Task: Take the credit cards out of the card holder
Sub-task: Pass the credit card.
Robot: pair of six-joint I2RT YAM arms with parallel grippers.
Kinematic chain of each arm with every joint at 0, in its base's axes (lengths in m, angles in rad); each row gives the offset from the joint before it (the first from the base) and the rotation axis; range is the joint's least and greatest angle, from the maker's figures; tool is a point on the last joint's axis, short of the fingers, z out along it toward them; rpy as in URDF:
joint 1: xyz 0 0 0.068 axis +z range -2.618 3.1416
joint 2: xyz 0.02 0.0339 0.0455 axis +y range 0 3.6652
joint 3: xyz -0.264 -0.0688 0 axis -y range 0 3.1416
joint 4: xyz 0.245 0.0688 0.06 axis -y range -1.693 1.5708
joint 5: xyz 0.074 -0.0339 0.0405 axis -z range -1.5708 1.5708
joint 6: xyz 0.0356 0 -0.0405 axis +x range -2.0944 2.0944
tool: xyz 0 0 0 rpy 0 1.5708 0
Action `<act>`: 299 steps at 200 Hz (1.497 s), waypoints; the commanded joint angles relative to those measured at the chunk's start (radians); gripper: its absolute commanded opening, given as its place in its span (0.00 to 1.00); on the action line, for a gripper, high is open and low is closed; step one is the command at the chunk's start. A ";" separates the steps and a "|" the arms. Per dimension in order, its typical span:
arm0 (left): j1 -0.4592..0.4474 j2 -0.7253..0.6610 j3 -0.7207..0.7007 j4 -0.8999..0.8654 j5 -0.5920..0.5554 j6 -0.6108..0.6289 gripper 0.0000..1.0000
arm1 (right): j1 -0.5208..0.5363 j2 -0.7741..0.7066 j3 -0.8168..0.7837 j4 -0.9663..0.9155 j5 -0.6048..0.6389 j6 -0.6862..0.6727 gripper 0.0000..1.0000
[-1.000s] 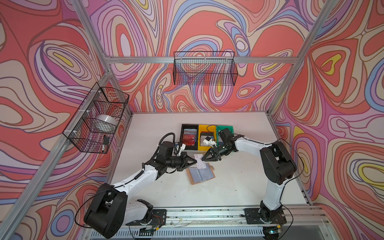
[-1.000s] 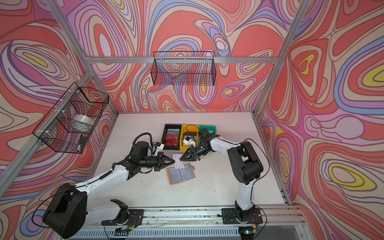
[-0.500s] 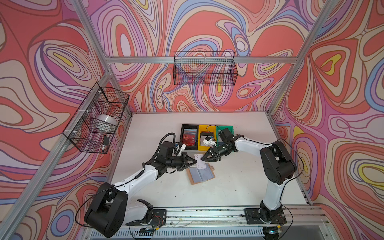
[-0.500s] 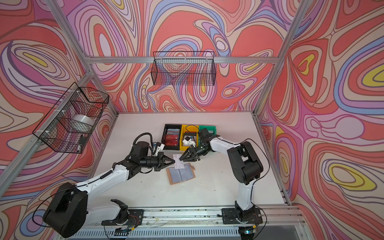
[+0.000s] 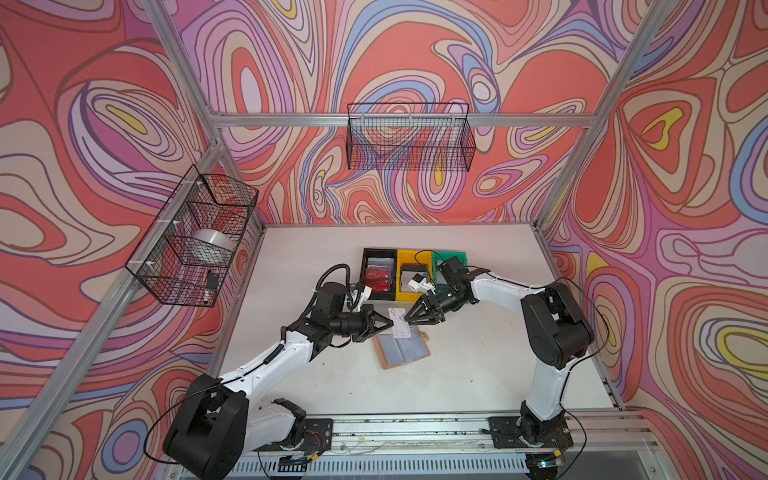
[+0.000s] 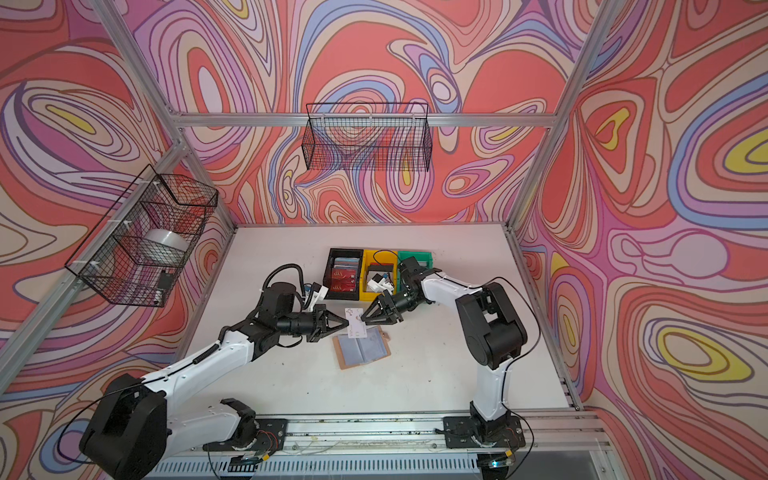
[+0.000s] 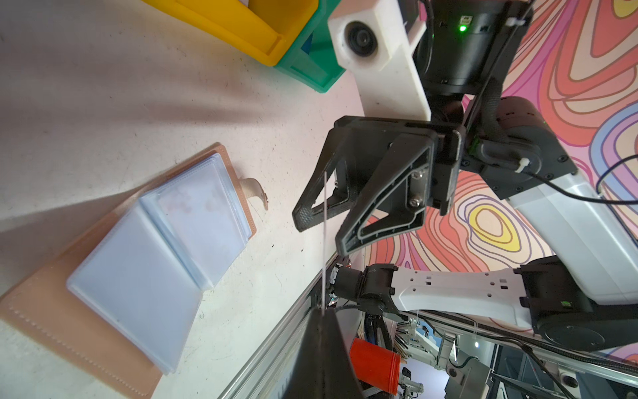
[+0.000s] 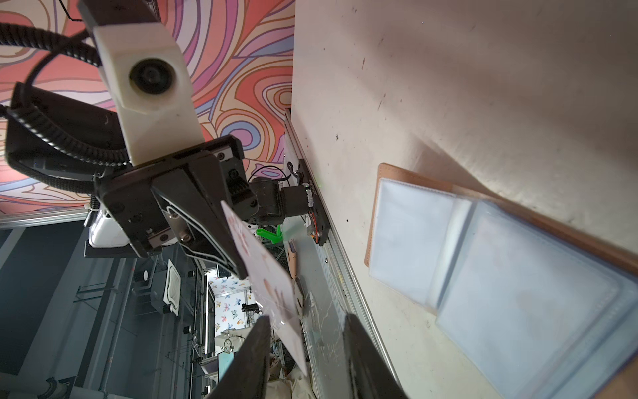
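Now | left gripper (image 5: 391, 323) clamped on white credit card (image 5: 400, 331) | right gripper (image 5: 407, 319) jaws apart | card print unreadable

Arm pair, grippers meeting tip to tip at centre.
Left arm (image 5: 266, 360): stretched from the near-left base toward the far right, forearm about level. Left gripper (image 5: 390, 323): closed tight, pinching a white card (image 5: 398, 327) by one end. Right arm (image 5: 500, 289): elbow raised at right, forearm reaching left. Right gripper (image 5: 409, 318): jaws parted, one on either side of the card's other end.
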 commanded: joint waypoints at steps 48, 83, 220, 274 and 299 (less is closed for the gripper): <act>0.004 -0.048 0.173 -0.126 -0.003 0.397 0.00 | -0.090 -0.104 0.071 -0.089 0.071 -0.048 0.38; 0.003 -0.097 0.242 -0.174 -0.036 0.626 0.00 | -0.093 -0.160 0.106 -0.123 0.088 -0.053 0.38; 0.004 -0.263 0.157 0.165 -0.113 1.016 0.00 | -0.122 -0.339 0.126 -0.145 0.118 -0.186 0.36; 0.004 -0.214 0.154 0.285 -0.047 0.947 0.00 | -0.122 -0.413 0.131 -0.133 0.168 -0.322 0.35; 0.004 -0.219 0.143 0.320 -0.052 0.907 0.00 | -0.121 -0.455 0.124 -0.116 0.185 -0.387 0.34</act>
